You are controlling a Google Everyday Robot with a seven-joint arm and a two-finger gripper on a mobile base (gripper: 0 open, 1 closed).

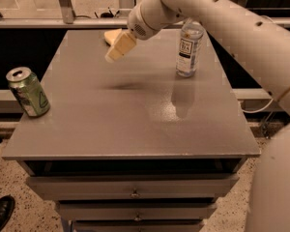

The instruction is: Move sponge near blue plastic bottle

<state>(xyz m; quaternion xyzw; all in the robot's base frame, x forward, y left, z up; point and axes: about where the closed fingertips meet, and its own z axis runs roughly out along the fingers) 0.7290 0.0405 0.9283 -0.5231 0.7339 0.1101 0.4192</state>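
- Gripper (112, 56) hangs over the far-left part of the desk (135, 129), above the top and tilted down twd the left edge. Its shadow falls on the surface nearer the desk's middle.
- Claw opening: can't tell how wide, but it has hold of nothing.
- Sponge (110, 34) lies at the far edge of the desk, left of centre. It sits just behind and above the gripper in view and is partly hidden by it. Touching or apart: apart.
- Blue plastic bottle (188, 50) stands upright w/ white label, near the far-right corner, well apart from the sponge. The gripper is betw. the two in view, closer to the sponge.
- Robot arm (222, 18), white, comes in from the right side and crosses above the bottle's cap.
- Green drink can (29, 92) stands upright at the left edge, abt midway along, well apart from the gripper.
- Desk has drawers (135, 190) on the near face.
- Dark shoe (0, 212) on the floor by the near-left corner.
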